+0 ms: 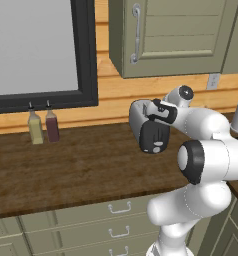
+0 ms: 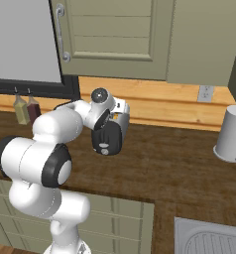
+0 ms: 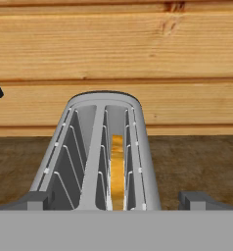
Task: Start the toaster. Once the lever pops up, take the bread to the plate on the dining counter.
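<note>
The toaster (image 1: 140,119) stands on the dark wood worktop against the plank wall, its black end panel (image 1: 155,136) facing the base; it also appears as the toaster (image 2: 121,120) from the right side. In the hand view I look down along the toaster (image 3: 89,147) and its two slots. The bread (image 3: 117,169), a tan-yellow slice, stands sunk in the right slot. My gripper (image 3: 119,201) hovers over the toaster's near end, open, its fingertips (image 3: 37,200) wide apart and holding nothing. The plate and the dining counter are out of view.
Two small bottles (image 1: 35,127) stand at the back left under the window. A white paper towel roll sits at the back right, and a sink (image 2: 209,238) lies at the front right. Wall cabinets (image 1: 176,35) hang above the toaster.
</note>
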